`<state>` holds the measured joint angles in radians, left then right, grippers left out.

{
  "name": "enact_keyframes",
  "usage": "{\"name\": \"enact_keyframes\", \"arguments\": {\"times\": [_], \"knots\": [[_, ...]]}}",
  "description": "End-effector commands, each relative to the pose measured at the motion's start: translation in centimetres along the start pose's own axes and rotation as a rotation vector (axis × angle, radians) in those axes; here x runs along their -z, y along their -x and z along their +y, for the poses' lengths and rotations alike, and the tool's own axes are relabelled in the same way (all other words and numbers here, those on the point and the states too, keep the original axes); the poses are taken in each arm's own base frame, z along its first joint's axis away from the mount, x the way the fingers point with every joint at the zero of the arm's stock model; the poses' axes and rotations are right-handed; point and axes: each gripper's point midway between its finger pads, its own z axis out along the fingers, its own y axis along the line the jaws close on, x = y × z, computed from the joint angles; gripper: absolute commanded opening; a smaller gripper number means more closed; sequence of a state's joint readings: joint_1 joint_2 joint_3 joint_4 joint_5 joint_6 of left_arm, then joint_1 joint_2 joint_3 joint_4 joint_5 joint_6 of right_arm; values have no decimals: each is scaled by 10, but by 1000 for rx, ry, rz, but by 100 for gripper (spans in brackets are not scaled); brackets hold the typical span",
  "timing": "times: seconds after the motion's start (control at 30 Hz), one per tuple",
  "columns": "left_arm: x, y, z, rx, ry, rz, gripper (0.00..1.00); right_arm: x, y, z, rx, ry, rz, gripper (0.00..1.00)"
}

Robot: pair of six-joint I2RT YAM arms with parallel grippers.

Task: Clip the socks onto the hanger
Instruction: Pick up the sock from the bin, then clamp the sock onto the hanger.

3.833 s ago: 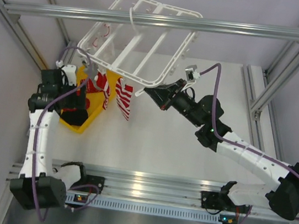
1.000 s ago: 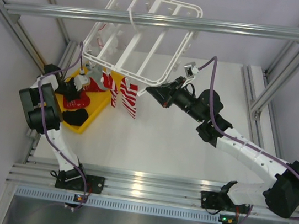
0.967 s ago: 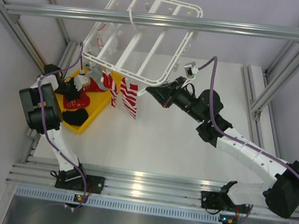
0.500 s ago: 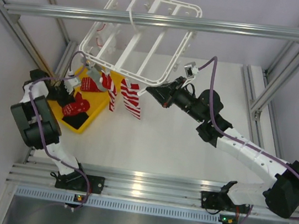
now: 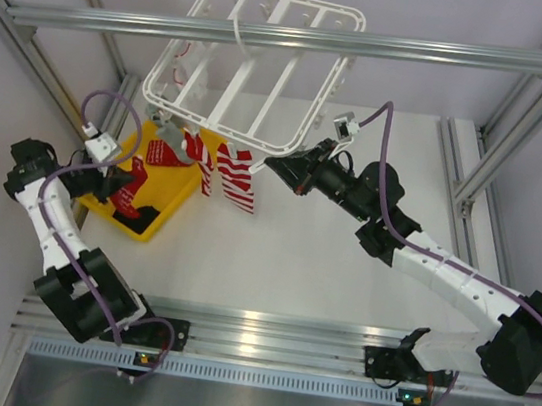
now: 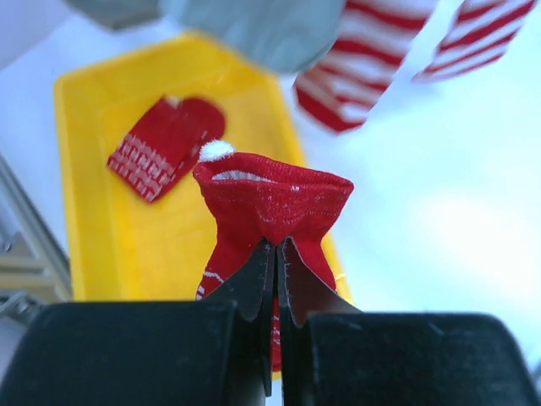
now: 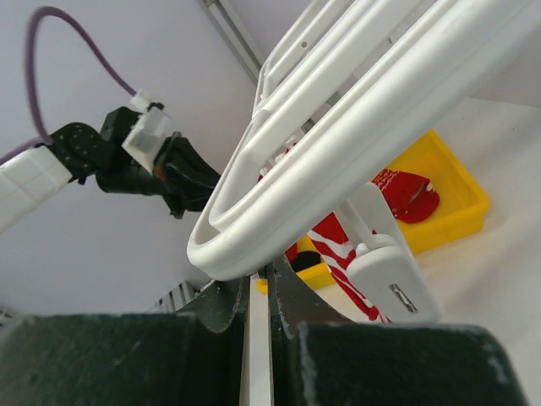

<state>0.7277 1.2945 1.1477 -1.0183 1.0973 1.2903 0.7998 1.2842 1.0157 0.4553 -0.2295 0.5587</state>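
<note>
The white hanger (image 5: 253, 64) hangs from the upper beam, tilted. Two red-and-white striped socks (image 5: 238, 180) dangle from clips on its near edge. My left gripper (image 5: 124, 185) is over the yellow tray, shut on the cuff of a red sock (image 6: 270, 196) that hangs from its fingertips (image 6: 264, 254). Another red sock with white markings (image 6: 165, 145) lies in the tray. My right gripper (image 7: 260, 283) is shut on a thin white part under the hanger's rim (image 7: 338, 152), at its near right corner (image 5: 280, 152). A white clip (image 7: 385, 272) dangles beside it.
The yellow tray (image 5: 163, 213) sits at the table's left side, below the hanger's left corner. A grey aluminium beam (image 5: 294, 37) crosses overhead, with slanted beams at both sides. A blurred grey sock (image 6: 254, 30) hangs close above the left wrist camera.
My left gripper has shut on a red sock in the tray and lifted it. The hanger has swung slightly. The right arm has held still.
</note>
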Motion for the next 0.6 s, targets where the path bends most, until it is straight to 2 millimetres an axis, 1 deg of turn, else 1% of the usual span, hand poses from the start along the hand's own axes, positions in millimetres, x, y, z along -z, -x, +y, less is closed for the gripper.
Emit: {"name": "enact_keyframes", "arguments": {"times": [0.0,0.03,0.07,0.1,0.13,0.17,0.2,0.23,0.27,0.3,0.33,0.37,0.4,0.43,0.47,0.53,0.57], "knots": [[17,73,-45,94,-79,-227,0,-6,25,-11,5,-60,-60,0],[21,83,-54,158,-93,-246,0,-5,25,-11,2,-61,-61,0],[27,100,-62,154,-102,-284,0,-5,25,-11,-11,-65,-60,0],[29,104,-68,160,-105,-284,0,-5,25,-11,-16,-66,-61,0],[33,112,-82,183,-129,-307,0,-4,25,-11,-21,-68,-61,0],[37,118,-98,154,-140,-314,0,-3,25,-11,-26,-69,-62,0],[36,123,-108,75,-155,-320,0,-3,26,-10,-33,-67,-63,0],[36,124,-117,49,-166,-314,0,-3,27,-9,-35,-64,-66,0],[39,129,-132,-10,-168,-319,0,-2,27,-8,-38,-63,-68,0],[37,130,-145,-43,-202,-328,0,-2,27,-8,-47,-63,-68,0],[37,131,-153,-80,-209,-336,0,-2,27,-7,-53,-61,-68,0],[39,138,-161,-157,-206,-358,0,-3,27,-8,-59,-63,-67,0],[39,137,-164,-98,-215,-361,0,-3,27,-8,-67,-65,-67,0],[39,138,-164,-92,-212,-371,0,-4,27,-7,-72,-64,-67,0],[39,142,-160,-127,-196,-381,0,-4,26,-8,-76,-66,-65,0],[36,140,-159,-99,-211,-379,0,-4,27,-8,-85,-67,-66,0],[32,139,-153,-68,-221,-359,0,-5,23,-9,-90,-69,-58,0]]}}
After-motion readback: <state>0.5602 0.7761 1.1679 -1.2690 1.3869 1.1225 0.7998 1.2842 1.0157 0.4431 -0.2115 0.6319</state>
